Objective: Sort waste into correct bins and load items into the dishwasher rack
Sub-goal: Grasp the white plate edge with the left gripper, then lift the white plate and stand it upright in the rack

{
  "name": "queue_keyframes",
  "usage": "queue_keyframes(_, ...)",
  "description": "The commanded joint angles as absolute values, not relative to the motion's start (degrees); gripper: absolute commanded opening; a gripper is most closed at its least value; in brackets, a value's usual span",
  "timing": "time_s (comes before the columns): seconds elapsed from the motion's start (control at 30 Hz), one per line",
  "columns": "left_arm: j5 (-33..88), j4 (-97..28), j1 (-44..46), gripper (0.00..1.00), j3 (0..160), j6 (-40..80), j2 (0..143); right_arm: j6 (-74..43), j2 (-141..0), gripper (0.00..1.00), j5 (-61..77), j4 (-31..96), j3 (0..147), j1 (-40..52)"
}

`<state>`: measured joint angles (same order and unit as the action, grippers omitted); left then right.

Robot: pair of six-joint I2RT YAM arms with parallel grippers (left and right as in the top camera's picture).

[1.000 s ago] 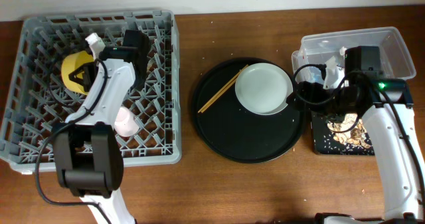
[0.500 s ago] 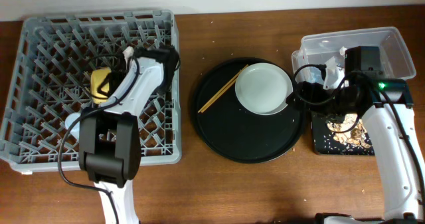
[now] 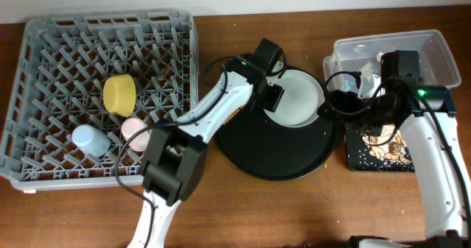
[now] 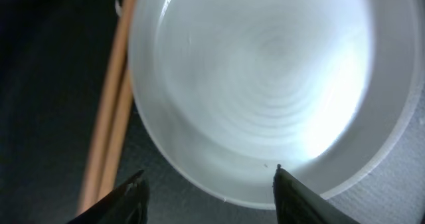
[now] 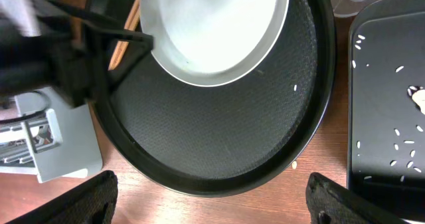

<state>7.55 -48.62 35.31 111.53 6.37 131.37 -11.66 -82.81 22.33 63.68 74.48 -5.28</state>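
The pale grey bowl (image 3: pixel 293 97) sits upright and empty on the round black tray (image 3: pixel 280 163), toward the tray's back edge, and it looks like the last big dish waiting to go into the rack (image 3: pixel 110 18). The left gripper (image 4: pixel 209 184) hangs right over it with its fingers spread apart and holding nothing. From the wrist camera, the near rim of the bowl runs between the two tips. One tip is over bare tray outside the bowl and the other over the bowl's wall, while the body of the bowl stretches away ahead of the fingers. I'd say the arm needs to settle so that one finger drops inside the rim and the other outside before it pinches.

The chopsticks (image 4: pixel 109 111) lie just beside the bowl on its rack side, seemingly touching its edge. Their long axis runs slantwise across the tray, roughly in line with the direction the fingers point. A closing finger could easily catch them.

The right gripper (image 5: pixel 214 197) hovers at the tray's far side near the bins, fingers wide apart and empty. It is close to the bowl too, but the left arm is plainly better placed.

In the rack lie the yellow bowl (image 3: pixel 119 95), the pink cup (image 3: pixel 135 129) and the blue cup (image 3: pixel 90 140). Beyond the right arm stand the clear tub (image 3: pixel 434 49) and the shallow black tray (image 3: pixel 368 160) dotted with crumbs.
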Motion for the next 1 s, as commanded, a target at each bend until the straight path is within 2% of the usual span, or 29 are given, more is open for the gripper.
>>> queue_keyframes(0.0, 8.58, -48.62, 35.09, 0.52, 110.83, 17.26, 134.78, -11.2, -84.4, 0.91, 21.63, 63.7, 74.89, -5.65)
queue_keyframes(0.03, 8.29, -48.4, 35.09, 0.5, 110.83, 19.38, 135.02, -11.2, -84.47, 0.91, 21.63, 63.68, 74.89, -5.65)
queue_keyframes(0.1, 7.7, -48.75, 35.16, 0.31, 110.83, 20.56, 135.04, -11.2, -84.49, 0.91, 21.63, 63.7, 74.89, -5.65)
queue_keyframes(0.13, 7.68, -49.34, 35.16, 0.27, 110.63, 21.26, 135.04, -11.2, -84.49, 0.91, 21.63, 63.7, 74.89, -5.65)
queue_keyframes(0.23, 7.73, -49.39, 35.16, 0.27, 108.12, 26.37, 135.11, -11.2, -84.49, 0.91, 21.63, 63.68, 74.89, -5.65)
queue_keyframes(0.3, 7.75, -49.36, 35.2, 0.09, 107.87, 26.33, 135.11, -11.2, -84.49, 0.91, 21.63, 63.68, 74.89, -5.65)
queue_keyframes(0.37, 7.9, -49.76, 35.2, 0.01, 108.09, 26.3, 135.09, -11.2, -84.49, 0.91, 21.65, 63.7, 74.89, -5.65)
queue_keyframes(0.5, 7.44, -55.72, 33.17, 0.0, 110.5, 23.64, 133.08, -11.2, -84.49, 0.91, 21.63, 63.92, 74.89, -5.65)
queue_keyframes(0.63, -1.8, -67.24, 25.67, 0.0, 120.33, 18.04, 122.52, -11.2, -84.49, 0.91, 21.63, 64.34, 74.89, -5.65)
queue_keyframes(0.67, -7.73, -69.47, 23.94, 0.0, 122.08, 16.91, 119.35, -11.2, -84.49, 0.91, 21.63, 64.34, 74.89, -5.65)
queue_keyframes(0.77, -44.99, -74.5, 18.96, 0.0, 122.87, 16.51, 107.74, -11.2, -84.49, 0.92, 21.63, 64.34, 74.89, -5.65)
queue_keyframes(0.83, -64.1, -74.5, 17.02, 0.0, 122.85, 16.34, 106.37, -11.2, -84.49, 0.94, 21.63, 64.14, 74.89, -5.65)
queue_keyframes(0.9, -73.97, -76.62, 15.09, 0.0, 122.72, 15.29, 107.59, -11.2, -84.49, 0.95, 21.63, 63.72, 74.89, -5.65)
queue_keyframes(0.97, -78.15, -77.62, 12.95, 0.0, 121.97, 15.86, 109.51, -11.2, -84.49, 0.95, 21.63, 63.72, 74.89, -5.65)
